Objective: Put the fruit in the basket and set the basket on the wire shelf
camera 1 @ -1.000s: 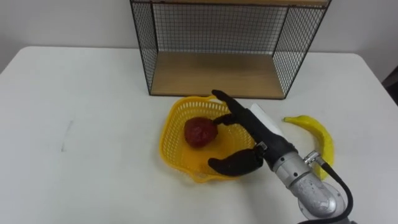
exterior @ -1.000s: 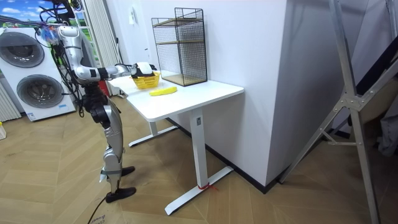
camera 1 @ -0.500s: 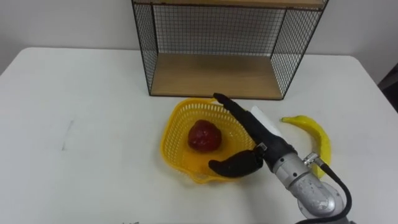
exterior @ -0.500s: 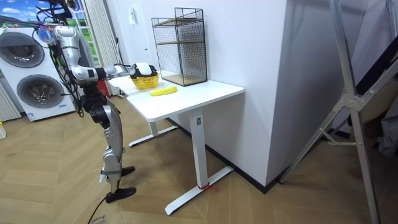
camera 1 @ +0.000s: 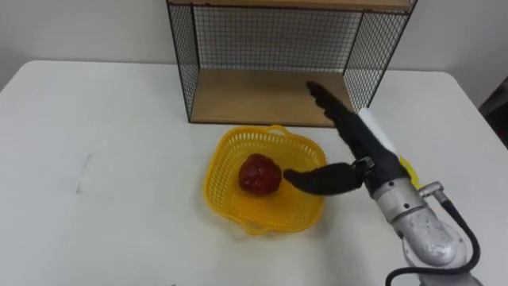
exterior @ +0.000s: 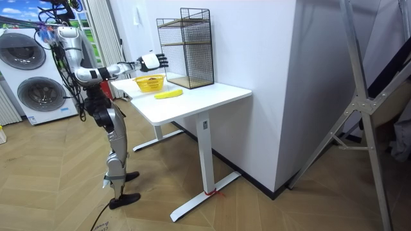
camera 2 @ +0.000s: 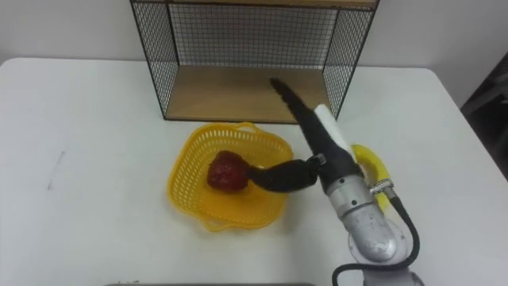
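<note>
A yellow plastic basket [camera 1: 213, 181] sits on the white table in front of the wire shelf [camera 1: 270, 48]. A dark red fruit [camera 1: 259, 173] lies inside it. My right hand [camera 1: 361, 147] hovers open above the basket's right rim, fingers straight toward the shelf and thumb over the basket, touching nothing. A yellow banana [camera 2: 370, 164] lies on the table to the right of the basket, mostly hidden behind that hand. In the room view I stand at the table's end with the right hand [exterior: 149, 61] raised above the basket [exterior: 149, 83].
The shelf has a wooden floor board [camera 1: 262, 95] with an open front facing me. The white table [camera 1: 103, 151] spreads wide to the left of the basket. In the room view, washing machines [exterior: 26, 70] stand behind me.
My right hand has let go of the red fruit and risen out of the basket, up and to the right. The fruit stays in the basket.
</note>
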Available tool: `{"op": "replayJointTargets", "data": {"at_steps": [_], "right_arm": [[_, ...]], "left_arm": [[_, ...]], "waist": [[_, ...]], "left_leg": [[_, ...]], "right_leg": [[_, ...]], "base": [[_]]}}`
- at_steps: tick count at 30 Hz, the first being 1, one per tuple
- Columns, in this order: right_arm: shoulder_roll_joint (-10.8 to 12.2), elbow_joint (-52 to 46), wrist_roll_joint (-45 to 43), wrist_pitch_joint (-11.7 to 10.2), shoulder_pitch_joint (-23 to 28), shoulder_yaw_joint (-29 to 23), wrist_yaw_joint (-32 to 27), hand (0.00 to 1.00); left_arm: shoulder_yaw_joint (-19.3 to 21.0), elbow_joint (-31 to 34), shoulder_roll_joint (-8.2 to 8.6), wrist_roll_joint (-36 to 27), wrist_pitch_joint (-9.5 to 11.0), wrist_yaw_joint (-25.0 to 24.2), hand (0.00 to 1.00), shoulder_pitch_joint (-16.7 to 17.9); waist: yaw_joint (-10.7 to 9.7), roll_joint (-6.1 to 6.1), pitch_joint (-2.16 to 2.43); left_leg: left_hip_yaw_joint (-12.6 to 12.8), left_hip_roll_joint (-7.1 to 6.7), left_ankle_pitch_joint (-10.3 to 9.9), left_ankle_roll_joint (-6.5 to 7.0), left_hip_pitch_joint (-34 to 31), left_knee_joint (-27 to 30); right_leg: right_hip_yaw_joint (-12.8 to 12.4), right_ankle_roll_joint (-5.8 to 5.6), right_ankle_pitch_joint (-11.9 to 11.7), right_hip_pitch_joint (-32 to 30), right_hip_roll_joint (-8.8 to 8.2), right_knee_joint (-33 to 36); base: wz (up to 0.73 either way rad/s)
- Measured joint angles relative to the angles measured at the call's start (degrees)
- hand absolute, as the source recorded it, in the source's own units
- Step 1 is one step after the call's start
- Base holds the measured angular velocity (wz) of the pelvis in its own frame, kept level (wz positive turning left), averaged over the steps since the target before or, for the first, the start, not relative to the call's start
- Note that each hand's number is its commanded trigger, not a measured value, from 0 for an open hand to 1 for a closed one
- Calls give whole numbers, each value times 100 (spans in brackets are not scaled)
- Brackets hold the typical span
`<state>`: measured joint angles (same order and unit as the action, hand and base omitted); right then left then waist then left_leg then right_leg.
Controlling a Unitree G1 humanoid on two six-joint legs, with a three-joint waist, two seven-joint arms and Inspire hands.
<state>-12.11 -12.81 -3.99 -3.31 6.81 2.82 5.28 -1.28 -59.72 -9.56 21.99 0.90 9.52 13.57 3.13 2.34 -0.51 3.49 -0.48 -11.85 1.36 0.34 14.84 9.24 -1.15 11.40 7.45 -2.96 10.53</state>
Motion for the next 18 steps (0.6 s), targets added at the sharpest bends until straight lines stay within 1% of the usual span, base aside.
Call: {"op": "replayJointTargets", "data": {"at_steps": [2, 4, 6, 7, 8, 9, 10, 11, 12, 14, 18], "right_arm": [[28, -181, 315, -42, -12, -171, -207, 0], [46, -269, 393, -54, -69, -261, -311, 0], [47, -372, 402, -54, -150, -322, -365, 0], [47, -442, 425, -84, -178, -365, -410, 0], [46, -470, 433, -105, -186, -392, -444, 0], [43, -485, 455, -160, -189, -435, -550, 0], [40, -485, 461, -184, -189, -460, -661, 0], [21, -485, 454, -185, -185, -461, -781, 0], [11, -485, 454, -185, -183, -461, -838, 0], [-6, -484, 451, -185, -147, -465, -1085, 0], [-34, -322, 348, -186, -98, -487, -1337, 0]], "left_arm": [[6, -62, 8, 12, 0, 18, 0, 24], [12, -159, 13, 16, -1, 23, 0, 30], [56, -231, 17, 16, -4, 20, 0, 42], [99, -231, 17, 17, -4, 20, 0, 66], [112, -231, 15, 16, -4, 20, 0, 72], [127, -225, 4, 17, -4, 20, 0, 91], [137, -222, 2, 16, -4, 21, 0, 119], [150, -220, 7, 11, -4, 21, 0, 126], [160, -220, 8, 11, -4, 21, 0, 133], [209, -219, 9, 13, -7, 29, 0, 138], [272, -217, 14, 22, -46, 24, 0, 170]], "waist": [[-33, -5, -1], [-42, -11, 0], [-106, -15, 3], [-120, -46, -1], [-125, -38, 9], [-139, -71, 18], [-149, -73, 45], [-154, -96, 61], [-160, -85, 76], [-170, -106, 79], [-229, -109, 72]], "left_leg": [[20, 4, -1, -1, 2, -6], [56, 9, -1, 0, -1, -7], [77, 11, -1, 0, -9, -7], [105, 15, -1, 0, -2, -11], [107, 15, -1, 0, 3, -16], [103, 15, -1, 0, 6, -20], [111, 15, -1, 0, 20, -29], [127, 16, -1, 1, 35, -43], [127, 16, -1, 1, 38, -43], [133, 19, 0, 0, 50, -43], [144, 18, 0, 0, 133, -72]], "right_leg": [[-11, 0, 0, -13, 0, 4], [-59, 0, 0, -39, 3, 7], [-87, 0, 0, -59, 2, 9], [-123, 0, -1, -67, 5, 10], [-122, 0, -2, -64, 4, 9], [-121, -2, -7, -63, 4, 8], [-127, -2, -7, -58, 4, 9], [-140, -2, -7, -58, 4, 9], [-138, -2, -7, -54, 4, 9], [-137, -2, -7, -49, 4, 10], [-133, -2, -7, 8, 3, 8]], "base": [[-4], [-8], [-9], [-8], [-6], [0], [-4], [-5], [-3], [0], [-1]]}}
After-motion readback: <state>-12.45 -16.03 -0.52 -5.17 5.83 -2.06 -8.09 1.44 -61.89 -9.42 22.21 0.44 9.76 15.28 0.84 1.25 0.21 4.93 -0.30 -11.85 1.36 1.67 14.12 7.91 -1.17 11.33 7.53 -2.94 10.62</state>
